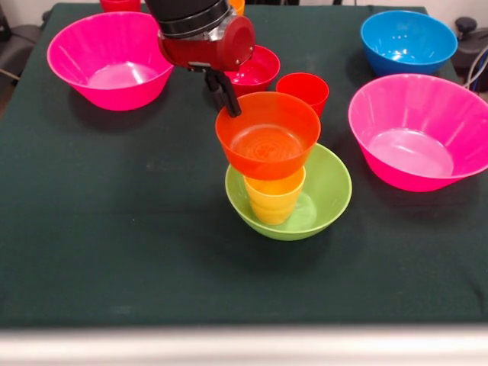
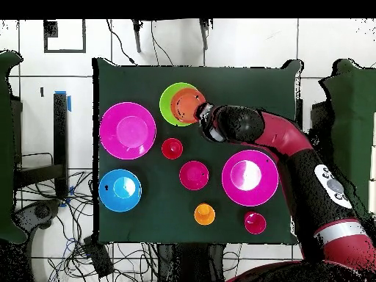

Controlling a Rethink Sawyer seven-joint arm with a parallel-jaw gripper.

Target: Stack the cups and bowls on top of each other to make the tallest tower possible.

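The tower stands at the table's middle: a lime-green bowl (image 1: pixel 328 191) holds a yellow cup (image 1: pixel 274 200), and a small orange bowl (image 1: pixel 267 137) is held upright just above the cup. My gripper (image 1: pixel 226 95) is at the orange bowl's far left rim, its dark fingers closed on the rim. In the overhead view the gripper (image 2: pixel 202 114) is at the right rim of the orange bowl (image 2: pixel 185 106) over the green bowl (image 2: pixel 167 95). A red cup (image 1: pixel 303 90) and a small crimson bowl (image 1: pixel 259 70) stand just behind the tower.
Two hot-pink bowls (image 1: pixel 110 57) (image 1: pixel 419 133) flank the tower. A blue bowl (image 1: pixel 408 42) is far right. An orange cup (image 2: pixel 205 214) and another red cup (image 2: pixel 255 222) stand near the robot's edge of the table.
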